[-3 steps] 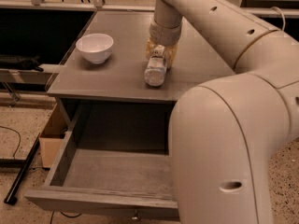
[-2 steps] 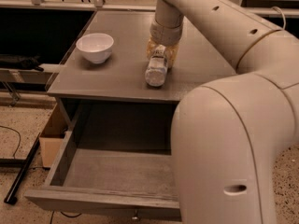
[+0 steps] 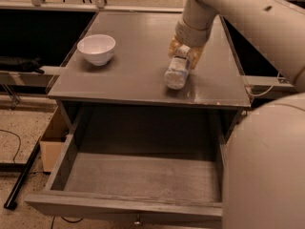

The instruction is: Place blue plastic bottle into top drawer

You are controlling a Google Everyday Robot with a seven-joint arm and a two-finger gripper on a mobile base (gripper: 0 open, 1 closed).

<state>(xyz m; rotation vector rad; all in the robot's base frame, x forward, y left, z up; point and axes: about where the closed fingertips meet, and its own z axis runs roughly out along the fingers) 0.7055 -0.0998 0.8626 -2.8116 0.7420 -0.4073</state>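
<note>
The blue plastic bottle point(image 3: 176, 73) is pale with a white label and hangs tilted, its lower end at or just above the grey tabletop point(image 3: 133, 75), right of the middle. My gripper point(image 3: 184, 52) reaches down from the top right and is shut on the bottle's upper end, its yellowish fingers point(image 3: 173, 46) on either side. The top drawer point(image 3: 71, 156) stands pulled wide open below the tabletop's front edge, with nothing inside it. A small round knob point(image 3: 138, 220) sits on its front panel.
A white round bowl point(image 3: 96, 48) stands on the tabletop's left part. My arm's large pale body point(image 3: 267, 166) fills the lower right and hides the drawer's right end. A cardboard box point(image 3: 52, 142) and a dark bar point(image 3: 21, 180) lie on the floor at left.
My gripper and the bottle in it have moved to the right over the tabletop. The arm's body has drawn back to the right, showing more of the drawer.
</note>
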